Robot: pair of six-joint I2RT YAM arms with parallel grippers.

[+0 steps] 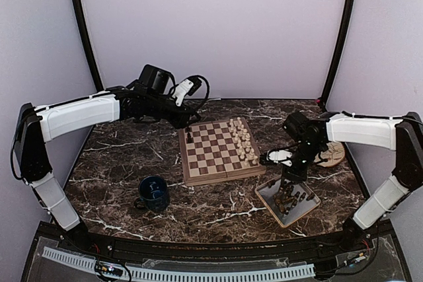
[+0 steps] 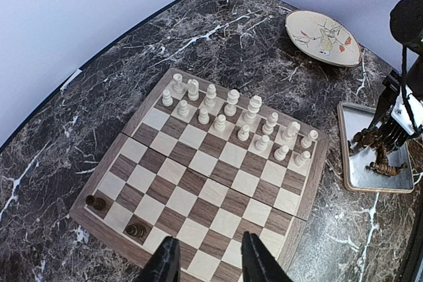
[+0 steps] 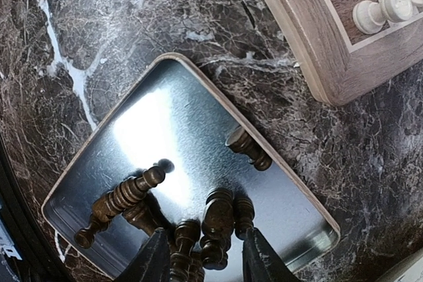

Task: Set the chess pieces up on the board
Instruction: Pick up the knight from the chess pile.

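Dark chess pieces (image 3: 122, 199) flat in tray (image 3: 145, 123), cream pieces (image 2: 231, 100) upright

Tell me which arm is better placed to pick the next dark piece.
Right. Its hand hangs directly over the dark pieces lying in the metal tray, jaws apart around them. The left hand is open and empty over the board, across it from the tray.

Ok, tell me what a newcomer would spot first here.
The cream-white pieces stand in two neat rows along one side of the board, whose opposite edge has only a few dark pieces. A heap of dark figures lies in the grey tray, with the right tool hanging just over it.
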